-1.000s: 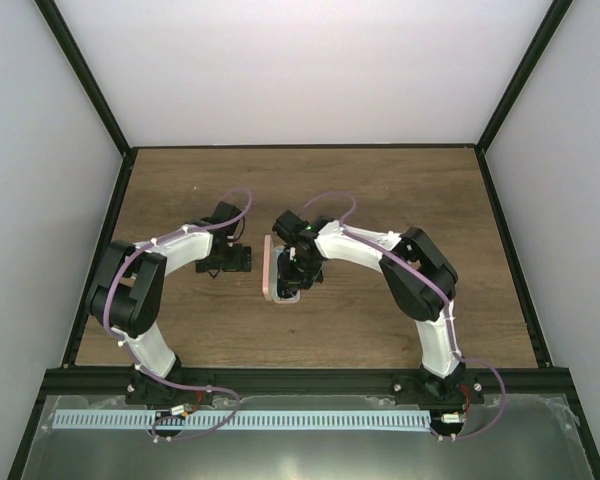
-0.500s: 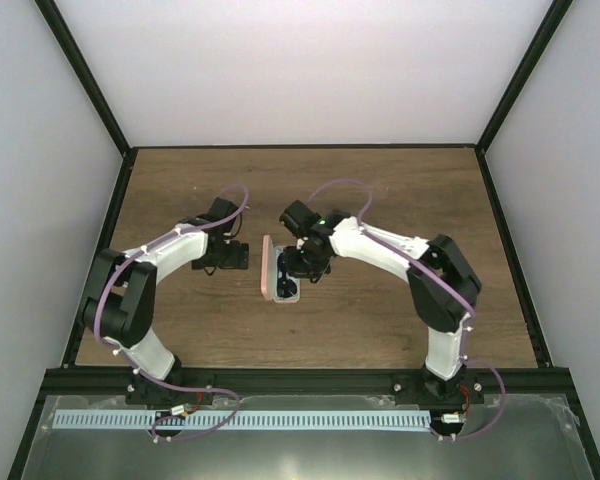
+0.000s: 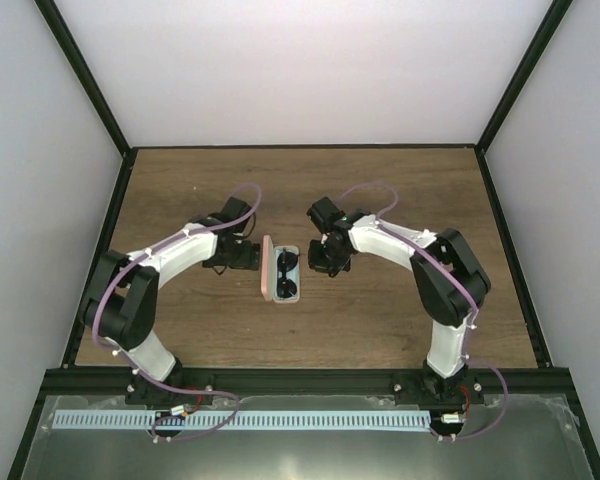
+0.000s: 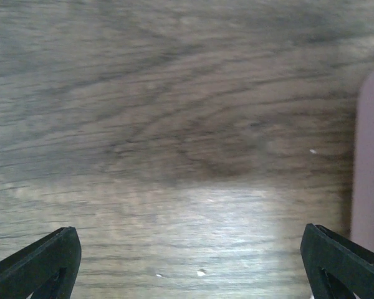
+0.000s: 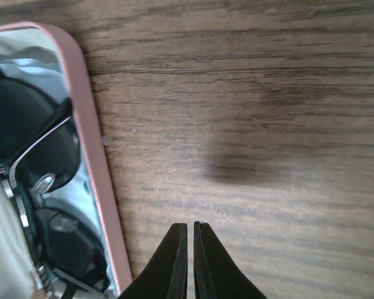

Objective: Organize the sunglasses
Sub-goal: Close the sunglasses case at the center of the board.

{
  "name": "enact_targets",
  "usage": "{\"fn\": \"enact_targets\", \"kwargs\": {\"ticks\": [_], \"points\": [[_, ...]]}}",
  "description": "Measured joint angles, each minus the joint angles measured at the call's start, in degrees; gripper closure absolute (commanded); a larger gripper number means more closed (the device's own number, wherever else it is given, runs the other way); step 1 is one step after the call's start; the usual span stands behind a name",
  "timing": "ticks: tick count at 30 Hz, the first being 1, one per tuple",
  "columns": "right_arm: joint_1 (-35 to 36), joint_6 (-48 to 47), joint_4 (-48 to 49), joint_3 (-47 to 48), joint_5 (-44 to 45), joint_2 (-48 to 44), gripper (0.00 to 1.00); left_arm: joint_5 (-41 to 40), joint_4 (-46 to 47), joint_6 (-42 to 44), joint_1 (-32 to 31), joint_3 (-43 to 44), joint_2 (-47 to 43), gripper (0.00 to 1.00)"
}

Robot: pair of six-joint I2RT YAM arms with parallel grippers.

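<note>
Sunglasses (image 3: pixel 287 270): folded, dark lenses up, inside the open case (image 3: pixel 266 268) at mid-table (image 3: pixel 400 190), between the two grippers. Seen close in the right wrist view (image 5: pixel 37 156), lying on a pale blue lining or cloth, cannot tell which, inside the pink rim (image 5: pixel 90 143).

Left gripper (image 3: pixel 248 257): spread wide, holding nothing, just beside the pink side of the case. Shows only bare wood between its fingertips in its own view (image 4: pixel 188 233), with a strip of pink at the right edge.

Right gripper (image 3: pixel 325 262): pinched shut on nothing, over bare wood just right of the case, apart from the rim (image 5: pixel 189 227).

Handling, as a judgement: probably very light, so easy to flick or drag by accident. Thin wire temples likely to bend or spring if squeezed, and glossy lenses likely slippery and easy to scratch. Best taken at the bridge or at the frame edge near a hinge, with a soft pinch, never across a lens or on a temple alone.

Looks seated in the case already, so better left untouched. Next contact probably belongs on the pink lid, pushed by its long edge, watching that no temple sticks above the rim.
</note>
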Motion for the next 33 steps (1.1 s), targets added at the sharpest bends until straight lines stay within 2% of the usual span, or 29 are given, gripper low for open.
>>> {"fn": "enact_targets", "kwargs": {"ticks": [8,21,28,33], "points": [[0.1,-0.4,3.1,0.3,-3.0,5.4,0.97,-0.4,-0.9,-2.6,-5.4,2.3,3.6,0.02],[-0.1,-1.0,6.1,2.2,-8.6,8.5,0.97,-1.5,-3.0,-4.3,-8.2,8.0,9.2,0.01],[-0.5,-1.0,6.4,2.2,-9.9,8.7,0.97,-5.1,-7.7,-4.3,-10.0,14.0,13.9,0.01],[-1.5,-1.0,8.0,0.6,-11.7,8.0,0.97,-7.0,-8.6,-4.6,-11.1,14.8,15.3,0.01]]}}
